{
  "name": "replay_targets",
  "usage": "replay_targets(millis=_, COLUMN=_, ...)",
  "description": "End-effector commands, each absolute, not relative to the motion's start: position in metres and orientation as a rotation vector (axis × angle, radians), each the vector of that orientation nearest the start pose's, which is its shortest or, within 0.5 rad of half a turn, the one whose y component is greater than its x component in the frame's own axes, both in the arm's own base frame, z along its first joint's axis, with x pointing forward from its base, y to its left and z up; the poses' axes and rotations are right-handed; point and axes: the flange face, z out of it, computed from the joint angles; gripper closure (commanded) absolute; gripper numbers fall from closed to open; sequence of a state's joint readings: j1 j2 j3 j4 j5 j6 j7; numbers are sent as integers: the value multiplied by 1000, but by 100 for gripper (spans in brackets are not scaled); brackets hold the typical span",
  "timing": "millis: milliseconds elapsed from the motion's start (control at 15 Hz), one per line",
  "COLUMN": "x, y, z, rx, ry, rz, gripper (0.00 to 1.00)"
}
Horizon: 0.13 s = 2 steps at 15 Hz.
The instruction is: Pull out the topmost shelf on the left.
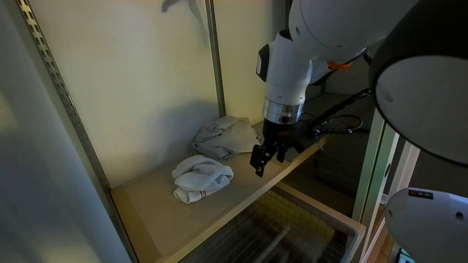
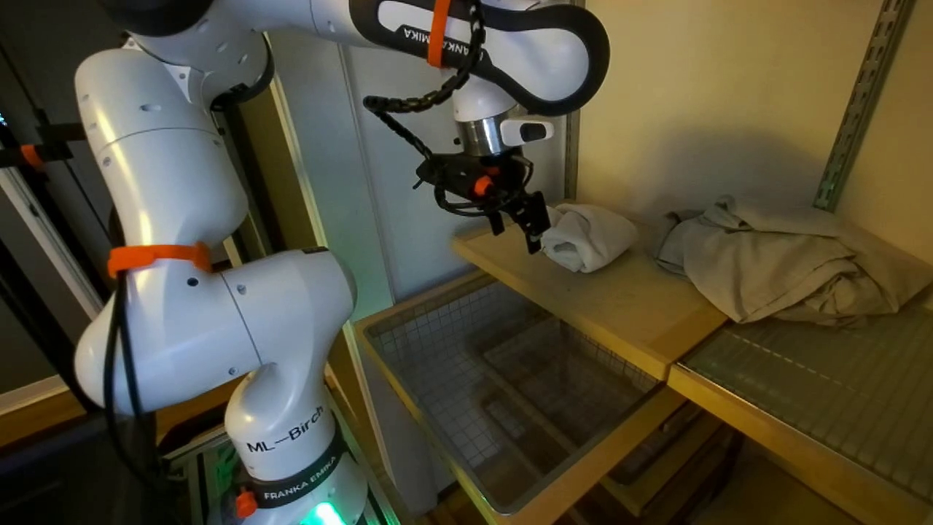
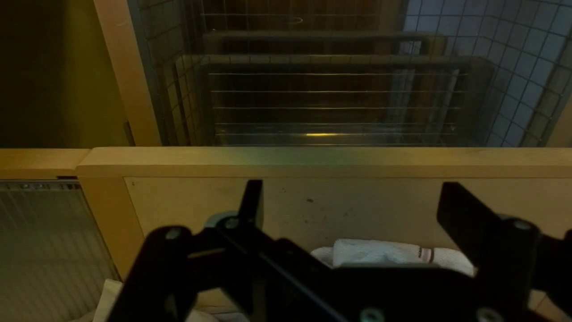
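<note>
Shelf [image 2: 594, 463]: find it below the bench [image 2: 612, 302], jutting well out past the front edge. Looks stiff, wood-framed and wire-bottomed; probably light and easy-sliding, but apt to bind if tugged by one corner. Take hold mid-length on the front rail [image 2: 428, 419] and draw straight. Note the hand [image 3: 351, 192] spread wide, holding nothing, above the bench near that edge.

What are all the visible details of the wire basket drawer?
The wire basket drawer has a light wooden frame, a greyish inner rim and gridded mesh walls. It stands pulled out, roughly level, its rear hidden beneath the wooden board; whether they touch is unclear. The open claw is apart from it.
</note>
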<state>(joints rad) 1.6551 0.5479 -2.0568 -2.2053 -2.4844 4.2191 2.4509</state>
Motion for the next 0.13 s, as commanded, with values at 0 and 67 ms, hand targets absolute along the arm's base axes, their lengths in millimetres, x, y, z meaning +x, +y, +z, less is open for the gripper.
replay_targets(millis=0, x=355, y=-6, z=453, rx=-3121, ry=14, rz=-354, gripper=0)
replay_targets(millis=67, x=355, y=-6, z=453, rx=-3121, ry=14, rz=-355, gripper=0)
